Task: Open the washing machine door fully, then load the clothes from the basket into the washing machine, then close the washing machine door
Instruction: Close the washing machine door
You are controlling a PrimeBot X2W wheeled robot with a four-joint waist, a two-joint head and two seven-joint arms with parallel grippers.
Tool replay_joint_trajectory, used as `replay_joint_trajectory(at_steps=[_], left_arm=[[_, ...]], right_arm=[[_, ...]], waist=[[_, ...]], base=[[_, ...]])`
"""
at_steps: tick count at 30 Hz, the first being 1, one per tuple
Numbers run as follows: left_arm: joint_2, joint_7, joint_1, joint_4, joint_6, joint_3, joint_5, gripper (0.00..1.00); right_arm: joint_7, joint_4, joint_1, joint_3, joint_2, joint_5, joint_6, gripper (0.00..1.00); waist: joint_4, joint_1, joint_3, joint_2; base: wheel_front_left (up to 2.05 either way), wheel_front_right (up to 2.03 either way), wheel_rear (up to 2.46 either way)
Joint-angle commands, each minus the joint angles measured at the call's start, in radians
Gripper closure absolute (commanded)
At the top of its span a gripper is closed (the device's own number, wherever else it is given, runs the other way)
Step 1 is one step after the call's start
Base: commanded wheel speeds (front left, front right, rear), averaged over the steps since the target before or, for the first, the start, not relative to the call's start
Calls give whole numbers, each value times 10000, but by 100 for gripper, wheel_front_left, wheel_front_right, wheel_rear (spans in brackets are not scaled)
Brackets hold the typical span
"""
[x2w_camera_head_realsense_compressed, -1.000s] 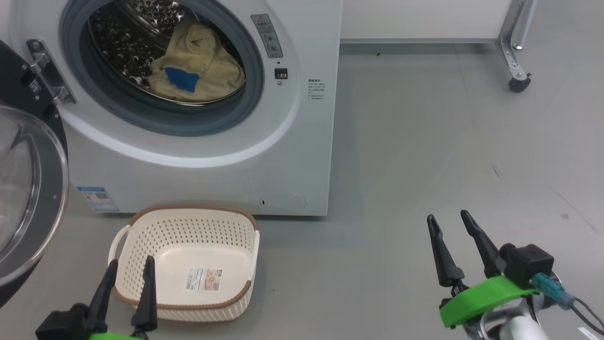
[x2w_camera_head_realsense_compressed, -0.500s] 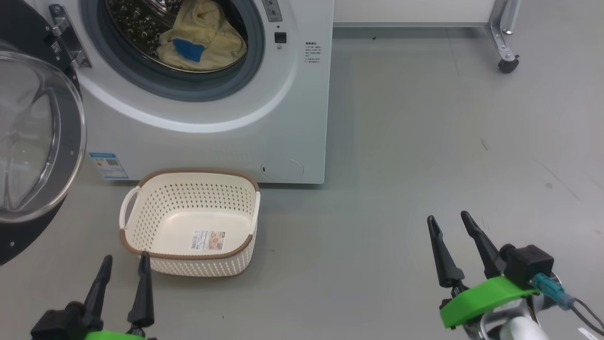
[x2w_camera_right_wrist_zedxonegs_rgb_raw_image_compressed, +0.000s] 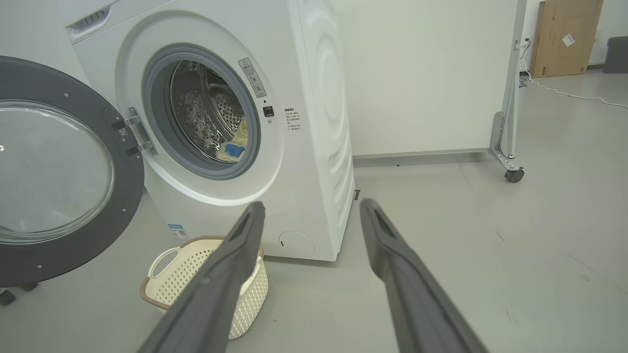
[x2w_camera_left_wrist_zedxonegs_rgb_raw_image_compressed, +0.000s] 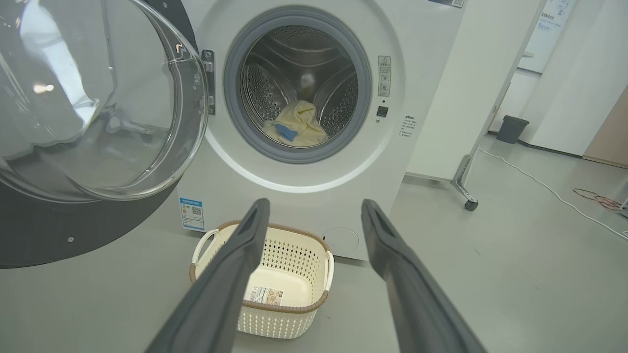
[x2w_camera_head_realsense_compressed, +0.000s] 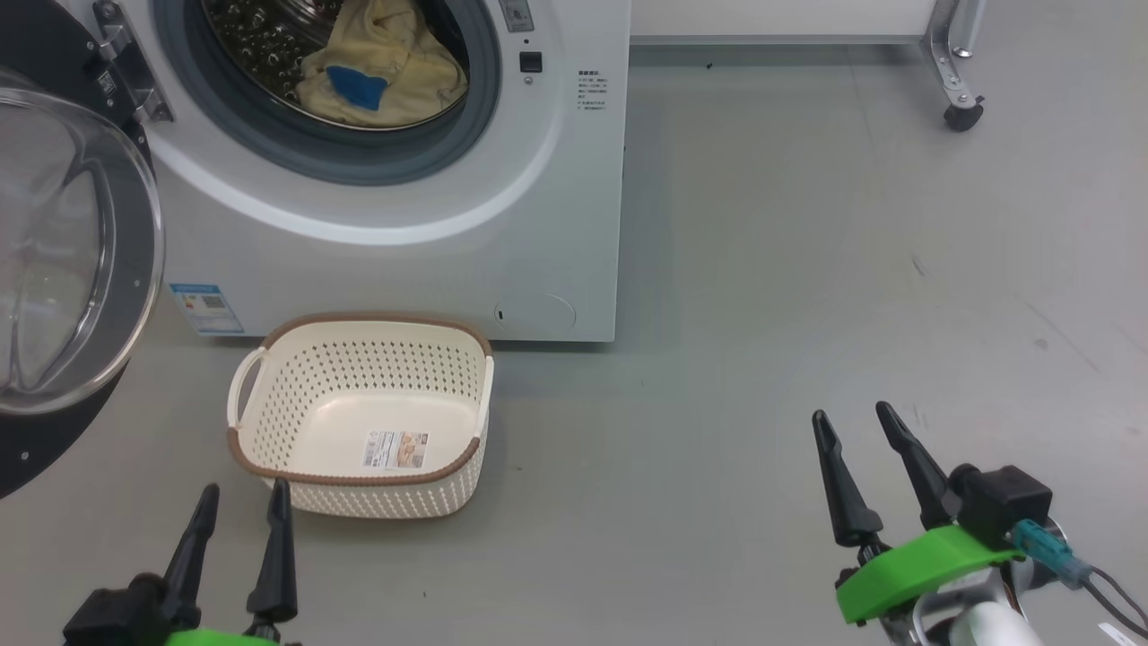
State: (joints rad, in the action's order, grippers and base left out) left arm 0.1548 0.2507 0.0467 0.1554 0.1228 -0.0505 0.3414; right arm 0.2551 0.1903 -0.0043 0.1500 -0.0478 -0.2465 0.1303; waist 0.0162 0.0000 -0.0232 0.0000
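Hanging swung wide at the left of the big white front-loading washing machine (x2w_camera_head_realsense_compressed: 404, 251), the large round washing machine door (x2w_camera_head_realsense_compressed: 36, 449) w/ glossy black rim & bulging clear glass centre is seen fully open. It is carried on its metal hinge (x2w_camera_head_realsense_compressed: 126, 63). The clothes (x2w_camera_head_realsense_compressed: 395, 72), a small soft bundle of pale cream-yellow fabric w/ a bright blue patch, are seen lying inside the perforated steel drum (x2w_camera_head_realsense_compressed: 260, 45), just behind the grey rubber gasket (x2w_camera_head_realsense_compressed: 359, 161).

The small rounded-rect. cream plastic basket (x2w_camera_head_realsense_compressed: 395, 498) w/ perforated walls, brown rim & white side handles is set on the grey floor (x2w_camera_head_realsense_compressed: 762, 269). It is placed just in front of the machine, below the drum opening. A printed label (x2w_camera_head_realsense_compressed: 395, 449) is shown on its bare bottom. A small blue sticker (x2w_camera_head_realsense_compressed: 206, 308) is noted low on the machine front, near the basket's far-left corner.

The left claw (x2w_camera_head_realsense_compressed: 246, 487) is held low by the basket's near-left corner, fingers spread apart & empty. In the left wrist view the basket is seen ahead, beyond the fingertips. The right claw (x2w_camera_head_realsense_compressed: 850, 410) is held over bare floor, well apart from basket & machine, fingers likewise spread, empty. A metal leg w/ a black caster (x2w_camera_head_realsense_compressed: 964, 117) is seen at far right.
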Motion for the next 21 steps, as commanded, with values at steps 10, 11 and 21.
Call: replay_joint_trajectory(at_steps=[10,11,21], left_arm=[[40,111,-402,-282,45,445,-213,0],[38,111,-398,-287,47,450,-220,0],[-5,111,-397,-221,62,447,-274,0]], right_arm=[[67,-284,-369,200,-24,-40,4,0],[67,-288,-366,202,-24,-40,4,0],[67,-273,-393,206,-24,-31,4,0]], waist=[[-18,0,-49,0],[-20,0,-50,0],[-61,0,-52,0]], base=[[0,0,0],[0,0,0],[0,0,0]])
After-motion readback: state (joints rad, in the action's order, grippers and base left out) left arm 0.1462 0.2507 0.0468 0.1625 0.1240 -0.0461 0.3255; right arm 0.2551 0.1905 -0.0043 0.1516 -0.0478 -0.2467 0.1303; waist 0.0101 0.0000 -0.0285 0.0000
